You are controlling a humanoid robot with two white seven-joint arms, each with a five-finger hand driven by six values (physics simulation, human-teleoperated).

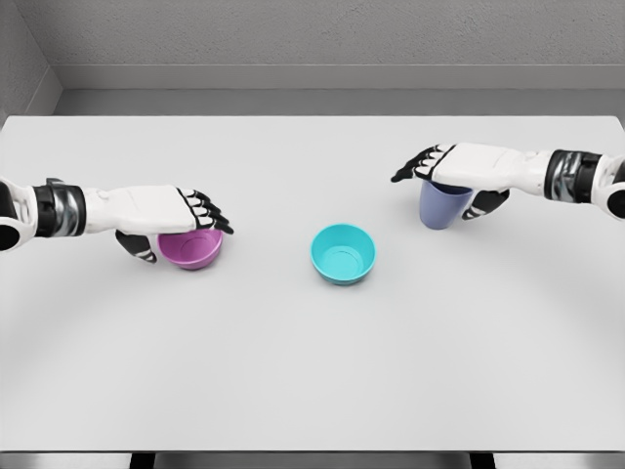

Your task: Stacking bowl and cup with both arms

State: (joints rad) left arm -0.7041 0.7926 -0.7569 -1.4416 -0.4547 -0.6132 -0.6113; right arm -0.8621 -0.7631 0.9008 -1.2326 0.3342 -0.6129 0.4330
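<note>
A magenta bowl (195, 252) sits on the table at the left. My left hand (186, 237) hovers over it, with fingers (210, 210) stretched across its rim and the thumb (137, 246) just outside its left wall, open. A blue-violet cup (441, 207) stands upright at the right. My right hand (437, 193) covers its top, with fingers (415, 168) spread past its left side and the thumb (490, 202) beside its right wall, open. A teal bowl (344, 254) rests alone in the middle, between the two hands.
The white table (312, 371) runs wide, with its front edge near the bottom of the view and a grey wall behind its far edge.
</note>
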